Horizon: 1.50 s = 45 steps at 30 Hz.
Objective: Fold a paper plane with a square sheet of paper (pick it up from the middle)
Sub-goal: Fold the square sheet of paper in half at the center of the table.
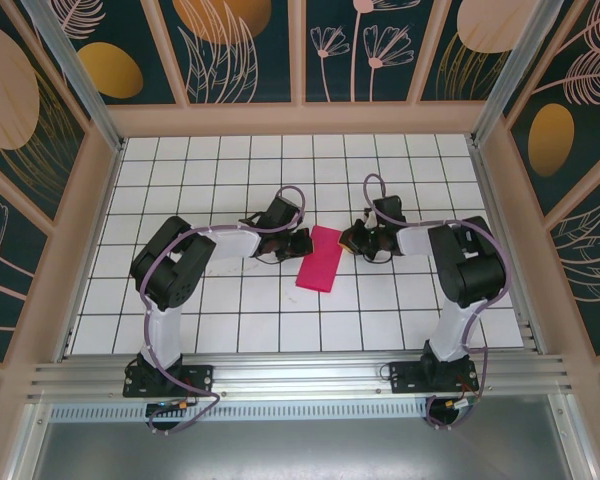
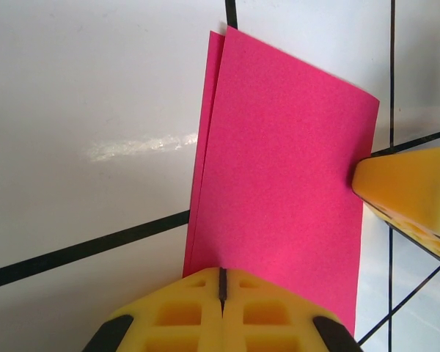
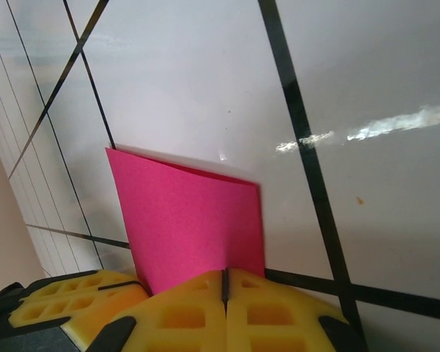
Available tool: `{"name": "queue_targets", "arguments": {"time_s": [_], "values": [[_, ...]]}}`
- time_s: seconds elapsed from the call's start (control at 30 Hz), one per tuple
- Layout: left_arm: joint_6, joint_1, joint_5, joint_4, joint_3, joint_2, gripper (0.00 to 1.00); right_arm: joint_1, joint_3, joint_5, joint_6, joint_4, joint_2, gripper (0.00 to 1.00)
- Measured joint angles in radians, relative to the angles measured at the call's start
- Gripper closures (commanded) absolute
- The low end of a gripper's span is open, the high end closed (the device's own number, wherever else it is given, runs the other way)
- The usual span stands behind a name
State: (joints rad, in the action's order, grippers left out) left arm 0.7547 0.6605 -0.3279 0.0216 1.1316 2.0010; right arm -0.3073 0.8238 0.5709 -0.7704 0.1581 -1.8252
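Observation:
The square sheet of paper (image 1: 320,258) lies on the white grid table, folded in half into a magenta-pink rectangle, its two layers slightly offset along one long edge (image 2: 279,147). My left gripper (image 1: 302,243) is shut, its yellow tips (image 2: 221,277) low over the sheet's left side near the far end. My right gripper (image 1: 352,240) is also shut, its tip (image 3: 224,282) at the opposite long edge of the paper (image 3: 191,220). In the left wrist view the right fingers (image 2: 411,191) touch that edge. I cannot tell whether either gripper pinches the paper.
The white tiled tabletop (image 1: 230,330) with black grid lines spreads around the paper. Wooden frame walls (image 1: 300,118) and aluminium posts enclose it. Both arms reach in from the near rail, their elbows out to the left and right of the centre.

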Motion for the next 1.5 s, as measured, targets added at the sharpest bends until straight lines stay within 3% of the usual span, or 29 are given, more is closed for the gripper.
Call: {"name": "queue_targets", "arguments": {"time_s": [0.17,0.33,0.5,0.93,1.13,1.5], "values": [[-0.003,0.000,0.000,0.000,0.000,0.000,1.00,-0.033,-0.007,-0.009,0.012,-0.049,0.094,0.92],[-0.003,0.000,0.000,0.000,0.000,0.000,1.00,-0.095,-0.139,-0.008,-0.030,0.031,0.204,0.92],[-0.003,0.000,0.000,0.000,0.000,0.000,1.00,-0.108,-0.264,-0.002,-0.082,0.076,0.194,0.92],[-0.003,0.000,0.000,0.000,0.000,0.000,1.00,-0.159,-0.234,-0.046,-0.074,0.003,0.304,0.91],[-0.003,0.000,0.000,0.000,0.000,0.000,1.00,-0.217,-0.269,-0.047,-0.106,0.051,0.291,0.90],[-0.003,0.000,0.000,0.000,0.000,0.000,1.00,-0.224,-0.325,-0.062,-0.130,0.090,0.283,0.90]]}}
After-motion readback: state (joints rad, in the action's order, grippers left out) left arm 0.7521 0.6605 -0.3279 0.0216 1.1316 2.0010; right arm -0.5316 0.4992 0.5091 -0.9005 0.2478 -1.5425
